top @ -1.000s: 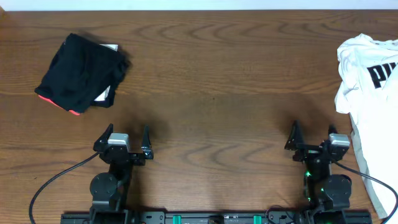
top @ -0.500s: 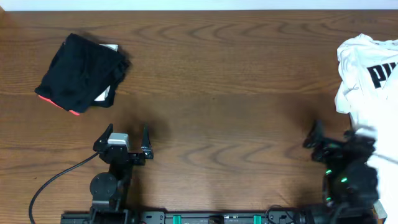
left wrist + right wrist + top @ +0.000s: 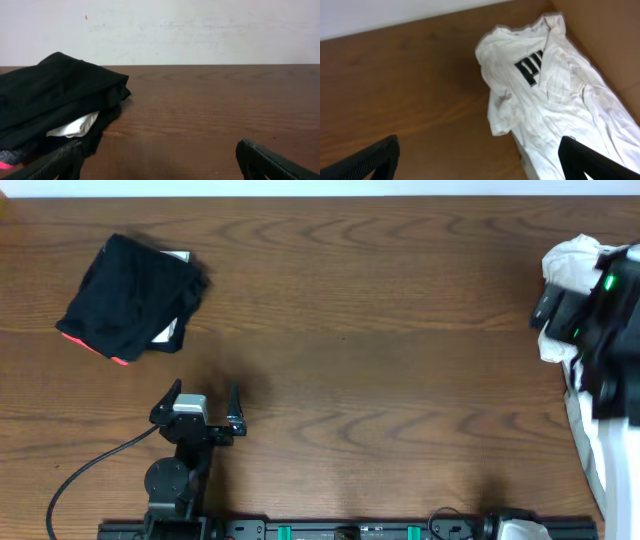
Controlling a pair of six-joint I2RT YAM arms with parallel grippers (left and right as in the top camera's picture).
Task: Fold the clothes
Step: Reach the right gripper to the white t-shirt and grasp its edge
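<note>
The white T-shirt (image 3: 573,259) lies crumpled at the table's right edge, partly hidden under my right arm in the overhead view. In the right wrist view the T-shirt (image 3: 555,100) shows black chest lettering and fills the right side. My right gripper (image 3: 556,308) is blurred in the overhead view. In its own view the right gripper (image 3: 480,165) is open and empty, above the shirt's left edge. My left gripper (image 3: 205,405) rests open and empty near the front left. It also shows in the left wrist view (image 3: 160,167).
A folded black garment (image 3: 130,295) with a red-orange edge lies at the back left, and it shows in the left wrist view (image 3: 55,100). Bare wooden table (image 3: 380,330) lies between the two garments. A lighter brown surface (image 3: 600,30) lies beyond the shirt.
My right arm has risen from its front rest and swung back and to the right, over the white T-shirt. The left arm and both garments have not moved.
</note>
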